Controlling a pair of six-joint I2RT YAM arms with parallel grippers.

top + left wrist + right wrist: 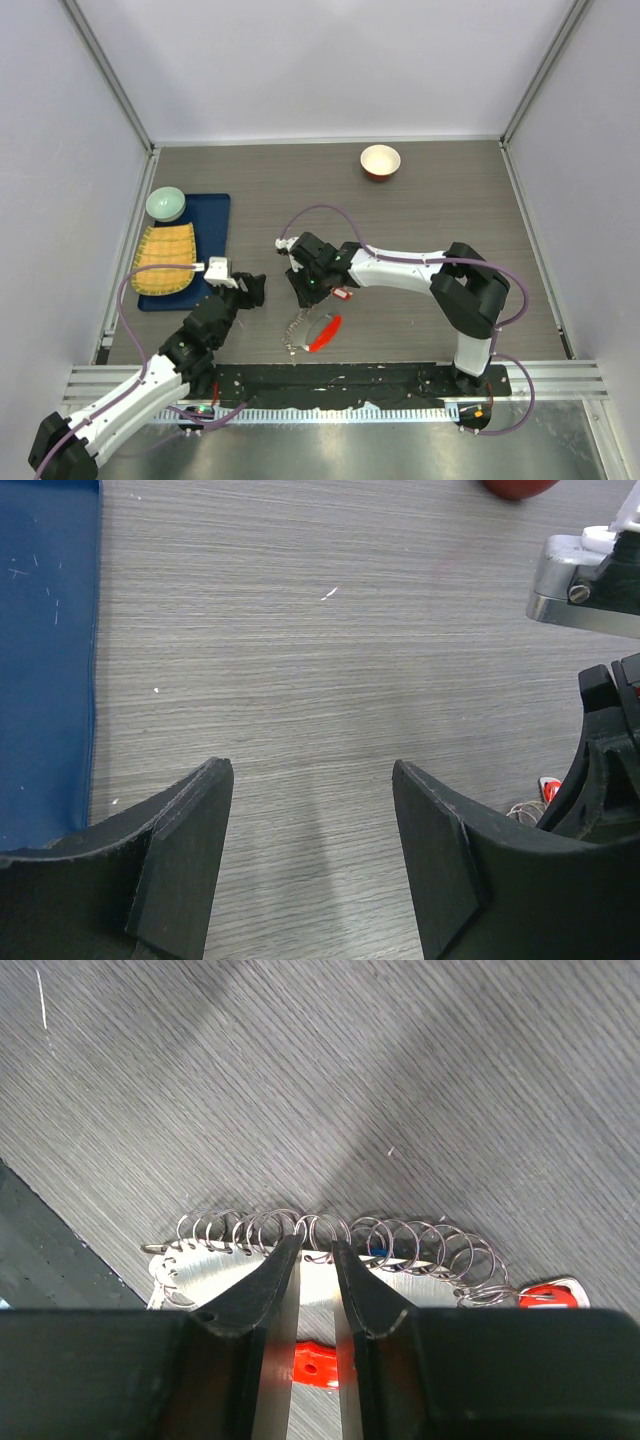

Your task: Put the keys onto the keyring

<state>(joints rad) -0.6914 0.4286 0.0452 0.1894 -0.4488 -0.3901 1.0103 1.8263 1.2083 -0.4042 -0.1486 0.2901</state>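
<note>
Broadly, the wooden table [420, 200] carries the small cluster close to its near edge, about centre. The left gripper [310, 780] hovers over bare wood to the left of it, jaws wide and empty; the right gripper [316, 1248] points down at the cluster with jaws narrow, one on each side of a single wire loop, though I cannot tell whether they pinch that loop or merely straddle it.

The keyring [312, 332] lies flat on the table just on the near side of the right gripper; it looks light and loose. Its red curved bar [315, 1365] is probably stiff and the soundest place to hold; the silvery coil [430, 1245] looks thin, springy and slippery, likely to flex or slide out of a pinch.

The keys are tiny, flat and hard; they would likely skate on the wood, so a pinch across the head seems best. The small red key [548, 1293] sits at the coil's end, right of the gripper, touching or nearly so.

From above, the right gripper's body covers much of the cluster; in the wrist view the fingers cut the bar to a sliver. A bright patch [220, 1275] under the coil may be key blades or glare; a speck of blue [378, 1252] behind the loops may be a key head; no black-and-white key is discernible.
</note>
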